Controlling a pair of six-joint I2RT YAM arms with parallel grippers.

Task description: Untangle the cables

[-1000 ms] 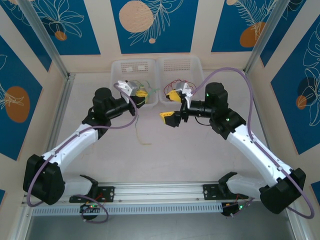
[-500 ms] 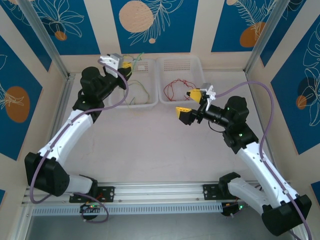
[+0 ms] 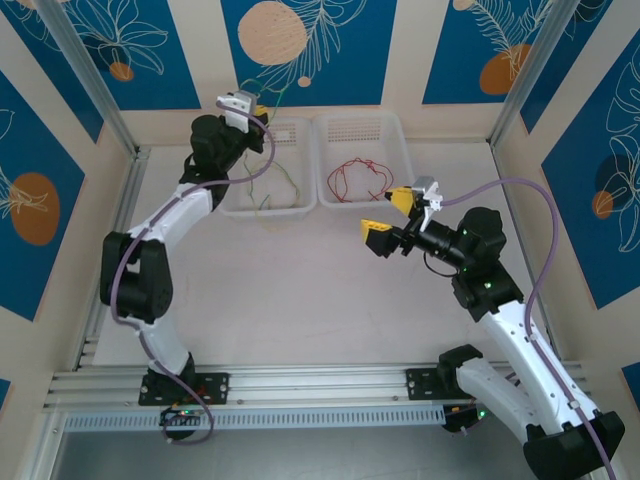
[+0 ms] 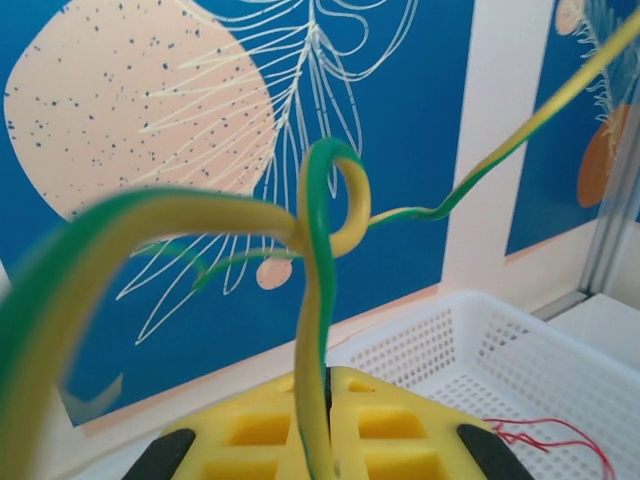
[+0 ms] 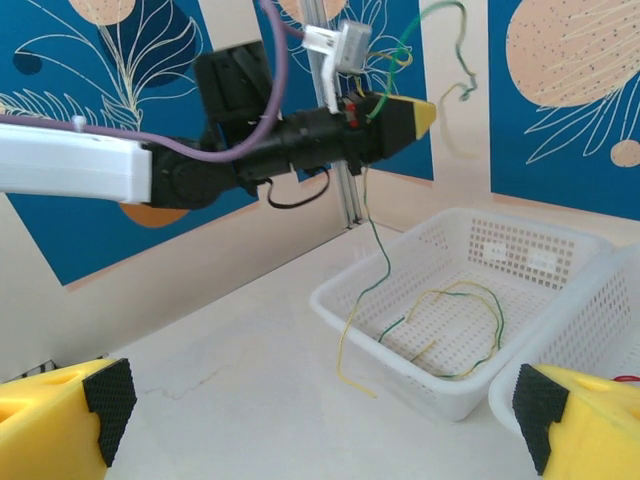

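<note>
The left tool [image 3: 257, 108] has been lifted higher, clamped on the thin curly yellow-green cable [image 5: 375, 235], whose lower end hangs free outside the white mesh basket [image 3: 266, 211]; the right tool [image 3: 391, 218] is held wide.

Two white perforated plastic baskets, the left basket [image 3: 290, 130] and the right basket [image 3: 360, 128], stand side by side against the far wall on a pale worktop [image 3: 300, 300]. The walls carry blue panels [image 3: 300, 40] with peach discs and white leaf outlines, set between cream strips. Slanted metal posts [image 3: 90, 75] rise at the far corners, and an aluminium rail [image 3: 320, 385] runs along the near edge.
</note>
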